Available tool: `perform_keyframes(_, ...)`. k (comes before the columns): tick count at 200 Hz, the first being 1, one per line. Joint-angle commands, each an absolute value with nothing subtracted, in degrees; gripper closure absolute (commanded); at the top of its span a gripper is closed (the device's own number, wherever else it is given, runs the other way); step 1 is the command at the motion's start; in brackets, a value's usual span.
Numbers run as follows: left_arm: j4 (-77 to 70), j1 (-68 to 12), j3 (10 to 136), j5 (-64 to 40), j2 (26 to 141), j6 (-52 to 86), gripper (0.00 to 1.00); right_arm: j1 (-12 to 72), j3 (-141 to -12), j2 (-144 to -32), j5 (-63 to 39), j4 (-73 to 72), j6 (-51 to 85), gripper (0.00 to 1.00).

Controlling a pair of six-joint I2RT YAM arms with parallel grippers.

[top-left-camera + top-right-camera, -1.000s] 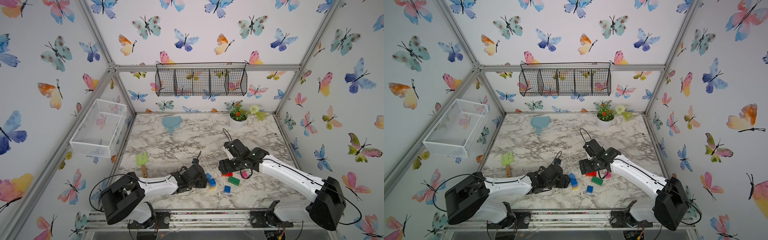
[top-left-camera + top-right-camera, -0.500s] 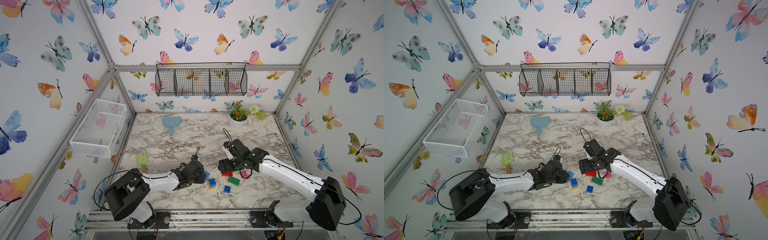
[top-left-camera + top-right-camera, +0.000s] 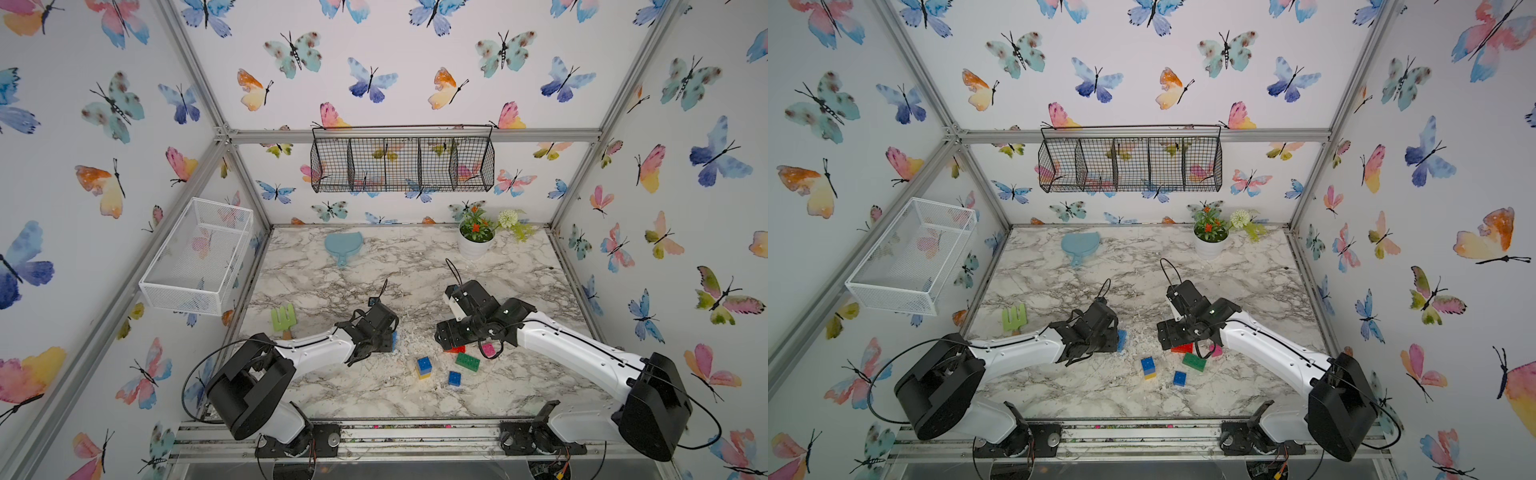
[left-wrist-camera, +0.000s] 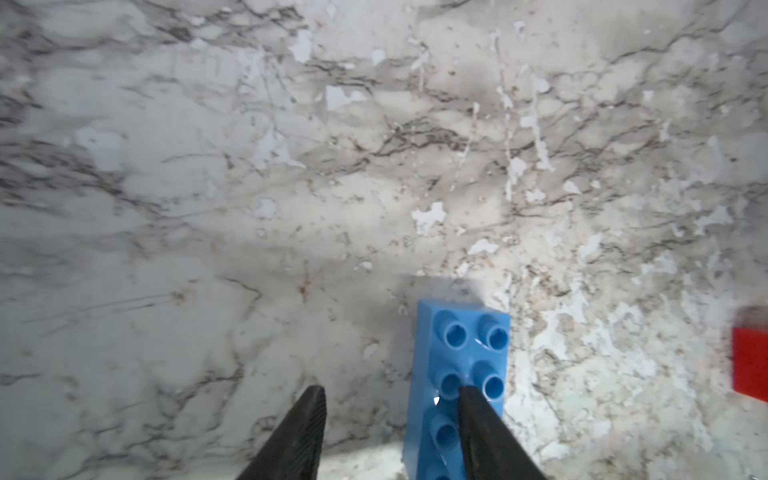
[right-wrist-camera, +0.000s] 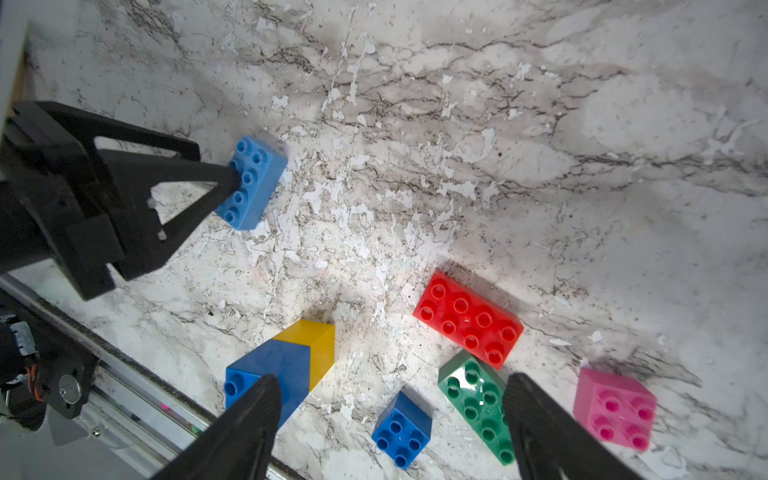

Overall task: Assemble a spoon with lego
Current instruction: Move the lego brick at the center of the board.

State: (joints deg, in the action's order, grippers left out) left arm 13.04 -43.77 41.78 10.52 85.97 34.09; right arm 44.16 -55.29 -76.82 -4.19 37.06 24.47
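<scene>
We see only the blue-on-yellow plastic brick pair (image 5: 286, 365) joined; the other five lie loose. Our left pincer (image 4: 390, 390) gapes, one finger (image 4: 482, 428) on the long light-blue brick (image 4: 465, 353); the right pincer (image 5: 390, 378) gapes empty.

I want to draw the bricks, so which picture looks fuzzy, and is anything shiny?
Left wrist view: the red brick at the edge is smeared and fuzzy, while the light-blue brick is clearer. Right wrist view: everything is sharp, with a white shiny spot on the green brick.
</scene>
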Motion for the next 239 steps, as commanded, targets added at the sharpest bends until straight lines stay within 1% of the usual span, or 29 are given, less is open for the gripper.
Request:
perform_keyframes(1, 21.5, -42.9, 45.1, 14.1, 88.5, 29.3, 0.47, 43.8, -54.5, -77.0, -5.2, 35.9, 23.5, 0.13)
perform_keyframes(11, 22.1, -42.9, 46.6, 13.6, 88.0, 29.2, 0.45, 43.7, -54.3, -76.9, -5.2, 36.0, 23.3, 0.13)
perform_keyframes(27, 21.9, -43.2, 47.2, 12.5, 84.7, 29.7, 0.39, 43.4, -53.8, -76.2, -4.8, 36.0, 23.2, 0.13)
perform_keyframes(43, 22.0, -44.0, 46.8, 10.3, 80.2, 31.0, 0.28, 43.2, -53.0, -75.2, -4.8, 35.9, 23.2, 0.13)
perform_keyframes(50, 21.8, -44.5, 46.0, 9.3, 78.0, 32.0, 0.25, 43.0, -52.7, -74.7, -4.7, 35.9, 23.1, 0.12)
perform_keyframes(59, 21.4, -45.3, 44.7, 7.7, 75.6, 33.7, 0.22, 42.7, -52.3, -74.2, -4.7, 35.9, 23.0, 0.12)
perform_keyframes(67, 19.7, -45.8, 42.7, 5.4, 73.2, 35.6, 0.22, 42.4, -51.9, -73.9, -4.7, 35.9, 22.8, 0.12)
perform_keyframes(74, 17.3, -46.0, 40.7, 2.3, 71.4, 37.1, 0.24, 42.0, -51.6, -73.6, -4.8, 35.8, 22.6, 0.12)
perform_keyframes(78, 15.5, -46.1, 39.5, 0.1, 70.6, 37.7, 0.28, 41.9, -51.5, -73.5, -5.0, 35.7, 22.6, 0.12)
perform_keyframes(84, 12.5, -46.1, 37.9, -2.2, 69.9, 39.2, 0.36, 41.6, -51.4, -73.4, -5.2, 35.6, 22.4, 0.12)
perform_keyframes(94, 8.7, -46.5, 36.3, -4.6, 70.0, 41.4, 0.54, 41.2, -51.4, -73.4, -5.6, 35.5, 22.2, 0.12)
perform_keyframes(110, 5.8, -47.4, 36.5, -5.2, 72.9, 43.3, 0.78, 40.9, -51.5, -73.6, -6.2, 35.1, 22.0, 0.13)
perform_keyframes(117, 5.0, -48.2, 37.1, -5.3, 74.5, 43.8, 0.84, 40.8, -51.5, -73.6, -6.5, 35.0, 21.9, 0.13)
perform_keyframes(124, 3.9, -48.7, 37.5, -5.9, 76.2, 44.2, 0.88, 40.8, -51.6, -73.7, -6.5, 35.0, 21.9, 0.13)
perform_keyframes(144, 2.9, -49.5, 39.1, -6.1, 81.0, 44.6, 0.91, 40.6, -51.4, -73.5, -6.6, 35.0, 21.7, 0.14)
perform_keyframes(173, 5.6, -49.3, 39.8, -2.2, 84.3, 44.0, 0.94, 40.4, -51.0, -72.5, -6.7, 35.1, 21.6, 0.14)
perform_keyframes(239, 11.6, -46.5, 38.7, 7.3, 85.0, 42.2, 0.95, 40.3, -50.3, -72.1, -7.0, 34.7, 21.3, 0.14)
